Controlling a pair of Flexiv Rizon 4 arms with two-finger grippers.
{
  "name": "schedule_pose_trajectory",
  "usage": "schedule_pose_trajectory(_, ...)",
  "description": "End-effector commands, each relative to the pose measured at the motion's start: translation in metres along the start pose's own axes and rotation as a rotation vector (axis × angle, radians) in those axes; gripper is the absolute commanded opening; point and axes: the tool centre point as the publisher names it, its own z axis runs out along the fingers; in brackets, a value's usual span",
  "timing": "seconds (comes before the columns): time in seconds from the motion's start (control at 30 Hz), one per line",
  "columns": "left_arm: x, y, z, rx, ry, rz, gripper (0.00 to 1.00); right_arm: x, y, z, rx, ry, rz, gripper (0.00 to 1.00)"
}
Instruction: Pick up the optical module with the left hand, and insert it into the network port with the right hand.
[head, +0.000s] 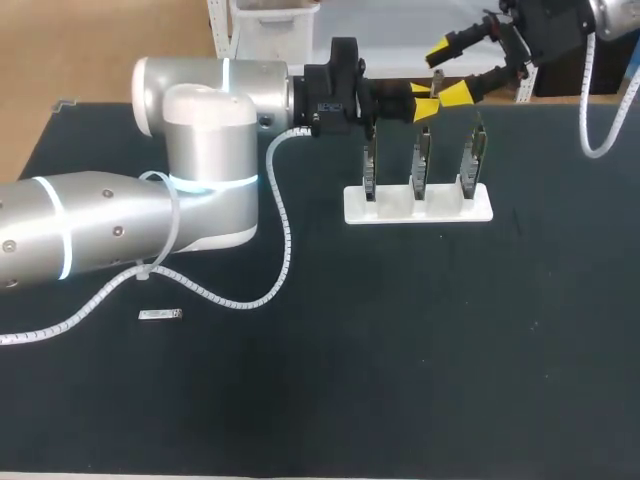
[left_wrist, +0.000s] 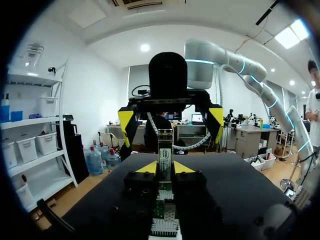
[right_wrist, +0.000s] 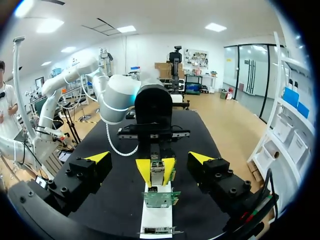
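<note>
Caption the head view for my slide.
Left gripper shut on the optical module at the white stand, right gripper open nearby.

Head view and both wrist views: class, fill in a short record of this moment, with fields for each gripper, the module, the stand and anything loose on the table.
left gripper: shut on the optical module, over the row of boards
right gripper: open wide, facing the left gripper
optical module: upright in the left gripper
stand: white base on the black table, holding three upright circuit boards in a row
loose item: small grey part lying flat on the table beside the left arm
</note>
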Motion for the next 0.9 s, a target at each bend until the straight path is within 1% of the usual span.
schedule_pose_trajectory(0.03, 0.0000, 0.0003, 0.0007, -0.002, 0.002, 0.000, 0.00, -0.0012, -0.0016, 0.0010, 0.000, 0.011, 0.006, 1.00)
schedule_pose_trajectory(0.67, 0.0000, 0.0003, 0.0007, -0.002, 0.002, 0.000, 0.00, 0.0014, 0.0011, -0.0006, 0.011, 0.031, 0.029, 1.00)
schedule_pose_trajectory(0.7, 0.0000, 0.0003, 0.0007, -0.002, 0.002, 0.000, 0.00, 0.0014, 0.0011, -0.0006, 0.011, 0.031, 0.029, 0.98)
schedule_pose_trajectory(0.73, 0.0000, 0.0003, 0.0007, -0.002, 0.002, 0.000, 0.00, 0.0021, 0.0010, -0.0006, 0.012, 0.030, 0.029, 0.91)
schedule_pose_trajectory(0.77, 0.0000, 0.0003, 0.0007, -0.002, 0.002, 0.000, 0.00, 0.0025, 0.0008, -0.0005, 0.013, 0.029, 0.031, 0.79)
schedule_pose_trajectory(0.8, 0.0000, 0.0003, 0.0007, -0.002, 0.002, 0.000, 0.00, 0.0026, 0.0008, -0.0005, 0.013, 0.029, 0.031, 0.47)
schedule_pose_trajectory(0.87, 0.0000, 0.0003, 0.0007, -0.002, 0.002, 0.000, 0.00, 0.0027, 0.0008, -0.0004, 0.014, 0.027, 0.032, 0.35)
schedule_pose_trajectory(0.9, 0.0000, 0.0003, 0.0007, -0.002, 0.002, 0.000, 0.00, 0.0027, 0.0008, -0.0003, 0.015, 0.026, 0.031, 0.13)
